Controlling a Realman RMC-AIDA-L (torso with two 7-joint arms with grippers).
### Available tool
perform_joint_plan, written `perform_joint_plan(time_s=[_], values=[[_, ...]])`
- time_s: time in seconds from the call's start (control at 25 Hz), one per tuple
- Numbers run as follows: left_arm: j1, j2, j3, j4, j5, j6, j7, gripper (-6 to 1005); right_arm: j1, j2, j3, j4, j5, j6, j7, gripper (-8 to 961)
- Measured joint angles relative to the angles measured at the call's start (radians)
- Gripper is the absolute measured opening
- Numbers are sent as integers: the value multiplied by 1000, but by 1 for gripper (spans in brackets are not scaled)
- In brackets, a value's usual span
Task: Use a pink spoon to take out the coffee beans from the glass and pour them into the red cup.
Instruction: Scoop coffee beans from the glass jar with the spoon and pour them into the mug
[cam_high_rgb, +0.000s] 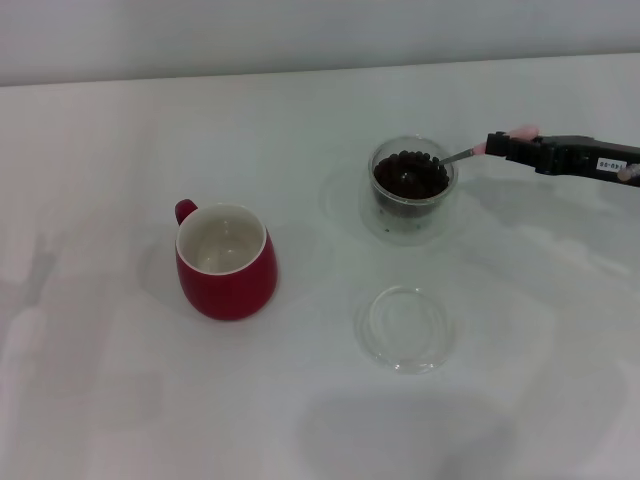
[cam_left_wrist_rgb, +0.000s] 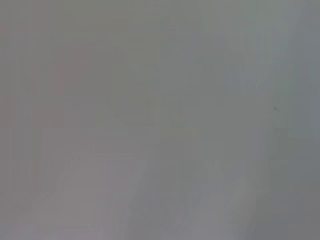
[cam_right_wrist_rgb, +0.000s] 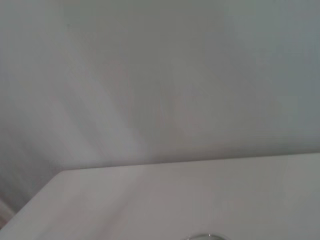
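dark coffee beans fill the clear glass tumbler; right gripper, clamped on the pink-handled metal spoon, reaches in from three o'clock.

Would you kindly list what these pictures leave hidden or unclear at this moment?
- Left claw: in no view; the left wrist view is blank grey.
- Pink spoon bowl: head view, sunk among the coffee beans in the glass; its load is unseen.
- Right claw: head view, arm cut by the frame edge.
- Right wrist view: only a rim sliver at the frame edge.
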Motion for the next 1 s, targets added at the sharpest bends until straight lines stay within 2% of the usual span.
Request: perform_joint_plan(time_s=[0.32, 0.68, 1.0], values=[[0, 0, 0, 0, 0, 0, 0, 891, 5, -5, 6, 0, -4, 0, 77, 137], [0, 0, 0, 0, 0, 0, 0, 892, 16, -29, -3, 0, -14, -12, 171, 137], [0, 0, 0, 0, 0, 0, 0, 892, 50, -38, -5, 1, -82, -17, 255, 137]])
